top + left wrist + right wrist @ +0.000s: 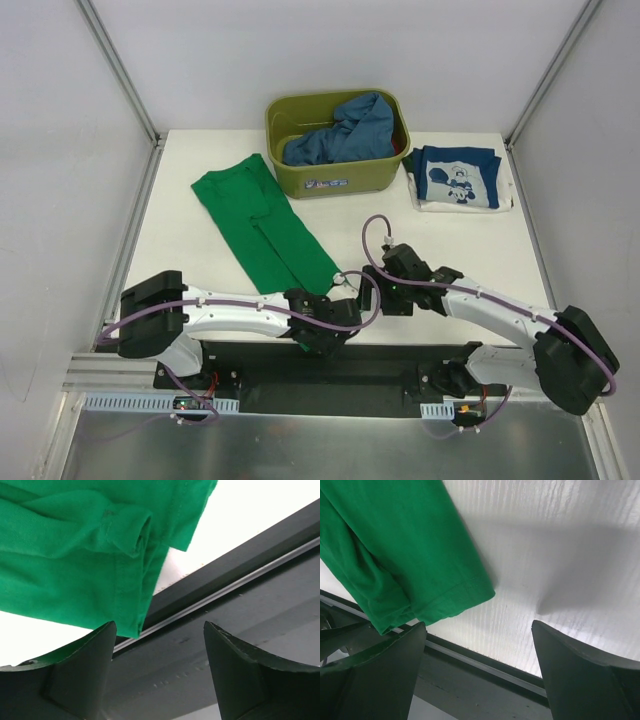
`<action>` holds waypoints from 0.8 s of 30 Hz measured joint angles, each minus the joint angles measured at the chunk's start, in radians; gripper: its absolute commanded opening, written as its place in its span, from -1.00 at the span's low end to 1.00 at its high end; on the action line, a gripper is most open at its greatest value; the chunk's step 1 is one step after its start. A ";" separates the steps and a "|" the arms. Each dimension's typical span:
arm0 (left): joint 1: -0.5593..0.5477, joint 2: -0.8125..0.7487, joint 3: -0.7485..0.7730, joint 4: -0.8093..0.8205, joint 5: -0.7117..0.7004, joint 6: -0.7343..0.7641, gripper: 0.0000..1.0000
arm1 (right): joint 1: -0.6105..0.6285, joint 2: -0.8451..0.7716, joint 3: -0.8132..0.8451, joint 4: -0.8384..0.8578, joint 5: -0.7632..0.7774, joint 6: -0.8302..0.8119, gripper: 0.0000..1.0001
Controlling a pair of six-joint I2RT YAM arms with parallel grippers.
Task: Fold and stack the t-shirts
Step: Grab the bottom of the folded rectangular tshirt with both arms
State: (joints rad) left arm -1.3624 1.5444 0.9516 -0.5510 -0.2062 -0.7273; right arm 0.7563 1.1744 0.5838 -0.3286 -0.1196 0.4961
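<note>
The bright green t-shirt (268,228) lies folded into a long strip, running diagonally from the back left to the table's front edge. Its near end shows in the left wrist view (75,560) and the right wrist view (400,555). My left gripper (322,338) is open and empty at that near end, over the table's edge (157,630). My right gripper (375,288) is open and empty just right of the same end (480,630). The navy printed t-shirt (458,176) lies folded at the back right. The mid-blue t-shirt (345,132) is bunched inside the tub.
The olive-green tub (330,178) stands at the back centre. The table's front edge with a dark metal rail (240,580) runs under both grippers. White walls and frame posts enclose the table.
</note>
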 measured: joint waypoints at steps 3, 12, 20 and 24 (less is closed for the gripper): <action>0.000 0.012 0.000 0.000 -0.004 0.025 0.32 | 0.000 0.034 -0.013 0.040 -0.024 0.012 0.75; 0.000 0.062 -0.018 0.020 -0.011 0.045 0.12 | 0.000 0.081 -0.015 0.080 -0.031 0.023 0.59; 0.000 0.083 -0.028 0.018 -0.047 0.064 -0.62 | 0.000 0.183 0.039 0.113 -0.026 0.030 -0.14; 0.000 0.082 -0.030 0.006 -0.079 0.067 -1.00 | -0.001 0.206 0.041 0.123 -0.039 0.027 -0.64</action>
State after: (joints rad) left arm -1.3621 1.6268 0.9215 -0.5446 -0.2852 -0.6601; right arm 0.7555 1.3800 0.6247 -0.2058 -0.1581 0.5236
